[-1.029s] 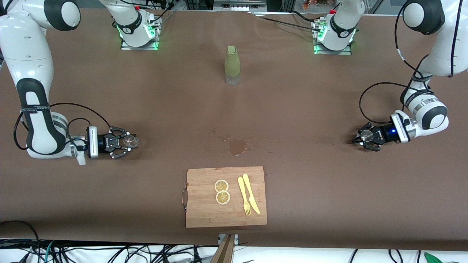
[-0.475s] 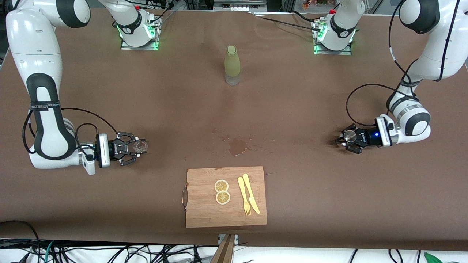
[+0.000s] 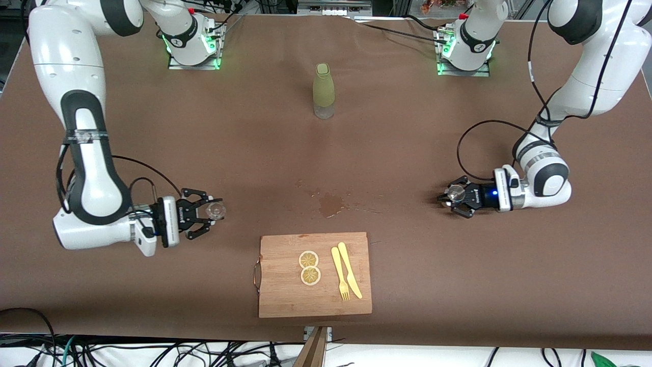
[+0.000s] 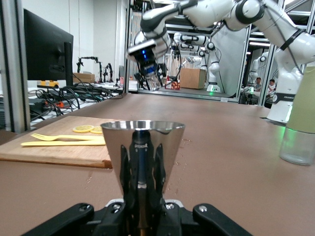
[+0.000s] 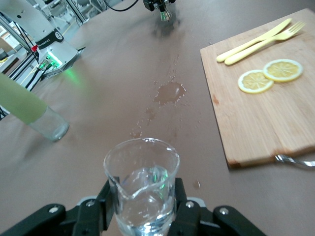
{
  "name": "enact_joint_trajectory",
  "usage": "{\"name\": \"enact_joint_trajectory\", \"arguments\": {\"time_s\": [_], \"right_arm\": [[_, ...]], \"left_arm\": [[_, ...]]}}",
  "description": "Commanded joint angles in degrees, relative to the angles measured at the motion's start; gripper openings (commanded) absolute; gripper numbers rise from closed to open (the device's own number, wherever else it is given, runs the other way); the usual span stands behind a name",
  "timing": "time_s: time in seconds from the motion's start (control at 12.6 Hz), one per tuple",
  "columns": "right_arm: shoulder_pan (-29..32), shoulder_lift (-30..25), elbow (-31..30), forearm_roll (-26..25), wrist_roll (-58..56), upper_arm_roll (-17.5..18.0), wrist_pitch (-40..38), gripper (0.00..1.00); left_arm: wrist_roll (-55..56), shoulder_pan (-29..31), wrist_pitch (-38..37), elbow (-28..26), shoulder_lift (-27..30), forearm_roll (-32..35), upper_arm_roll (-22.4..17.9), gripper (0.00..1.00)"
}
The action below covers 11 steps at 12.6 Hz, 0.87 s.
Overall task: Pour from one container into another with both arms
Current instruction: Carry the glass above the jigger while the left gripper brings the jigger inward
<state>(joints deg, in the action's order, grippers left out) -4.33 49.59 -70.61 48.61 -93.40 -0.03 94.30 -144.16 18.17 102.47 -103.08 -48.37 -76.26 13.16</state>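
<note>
My right gripper [image 3: 210, 210] is shut on a clear glass beaker [image 3: 217, 208] with a pouring lip. It holds the beaker upright and low over the brown table [image 3: 407, 132], toward the right arm's end. In the right wrist view the beaker [image 5: 142, 183] holds some clear liquid between the fingers [image 5: 185, 206]. My left gripper [image 3: 453, 194] is shut on a small conical metal cup [image 3: 455, 192], low over the table toward the left arm's end. The left wrist view shows that cup [image 4: 145, 147] upright, mouth up, with my left gripper [image 4: 142, 199] clamped on its lower part.
A green-sleeved bottle [image 3: 324, 90] stands mid-table nearer the bases. A wet spill [image 3: 331, 203] lies between the two grippers. A wooden cutting board [image 3: 285, 295] near the front edge carries two lemon slices [image 3: 309, 267] and a yellow fork and knife [image 3: 345, 278].
Both arms have swung inward toward the middle of the table, each carrying its container. The beaker and the metal cup now stand closer to the spill.
</note>
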Motion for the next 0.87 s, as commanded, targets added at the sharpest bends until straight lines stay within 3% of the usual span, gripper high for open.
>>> {"name": "enact_joint_trajectory", "arguments": {"time_s": [0.0,0.4,0.79], "right_arm": [[-3.92,-0.46,3.01,-2.73,7.76,-0.32,0.36,0.14],[-10.86,-0.46,6.44,-5.80,22.17,-0.76,3.96,0.14],[-18.86,-0.46,8.20,-12.31,36.17,-0.76,10.19,0.14]], "left_arm": [[2.65,-1.29,5.00,0.78,-0.58,-3.89,4.57,0.00],[3.00,-4.72,15.28,1.22,-1.99,-7.49,12.32,0.00],[2.74,-11.92,22.06,4.72,-5.41,-11.18,12.94,0.00]]}}
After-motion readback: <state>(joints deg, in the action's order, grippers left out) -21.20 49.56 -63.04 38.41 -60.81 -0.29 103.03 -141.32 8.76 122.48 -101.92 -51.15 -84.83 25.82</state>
